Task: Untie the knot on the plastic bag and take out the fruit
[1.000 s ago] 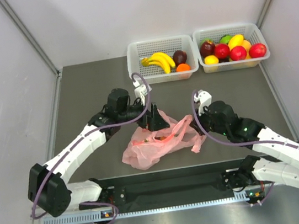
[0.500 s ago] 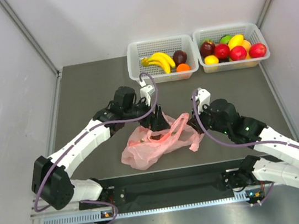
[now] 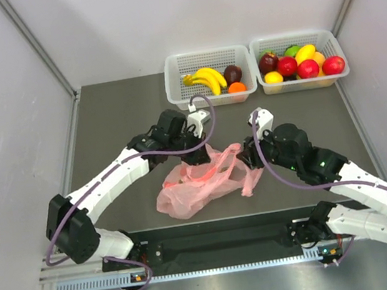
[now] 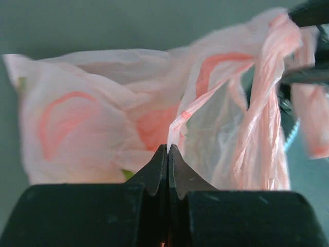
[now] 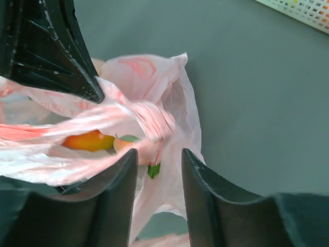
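Observation:
The pink plastic bag lies crumpled at the table's near middle, its handles stretched between the two grippers. My left gripper is shut, pinching a thin fold of the plastic bag at its tips. My right gripper is open at the bag's right end, and loose pink plastic hangs between its jaws. A twisted bunch of handle plastic sits just ahead of them; I cannot tell whether it is the knot. An orange-red fruit shows through the bag.
Two white baskets stand at the back. The left basket holds yellow bananas, a dark round fruit and an orange one. The right basket holds several mixed fruits. Grey walls close in on both sides.
My left gripper moved down a little, then shut on the bag. My right gripper opened, letting go of the handle. The handles now stretch up to the right.

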You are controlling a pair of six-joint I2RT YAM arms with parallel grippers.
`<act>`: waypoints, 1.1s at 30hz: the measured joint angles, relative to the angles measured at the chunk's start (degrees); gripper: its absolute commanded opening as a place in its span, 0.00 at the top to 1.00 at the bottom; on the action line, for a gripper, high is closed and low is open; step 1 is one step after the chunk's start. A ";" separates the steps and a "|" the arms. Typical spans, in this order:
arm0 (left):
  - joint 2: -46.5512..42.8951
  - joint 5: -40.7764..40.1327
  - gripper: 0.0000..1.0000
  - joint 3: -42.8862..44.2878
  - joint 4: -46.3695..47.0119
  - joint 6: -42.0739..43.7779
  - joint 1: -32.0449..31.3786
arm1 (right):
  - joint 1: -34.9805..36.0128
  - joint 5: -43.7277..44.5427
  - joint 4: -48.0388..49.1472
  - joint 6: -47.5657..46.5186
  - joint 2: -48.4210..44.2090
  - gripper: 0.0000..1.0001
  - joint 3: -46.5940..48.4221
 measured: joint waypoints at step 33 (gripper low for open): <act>-16.90 -28.13 1.00 2.01 -1.60 3.48 -0.02 | 0.02 9.81 7.52 6.93 19.96 0.17 2.45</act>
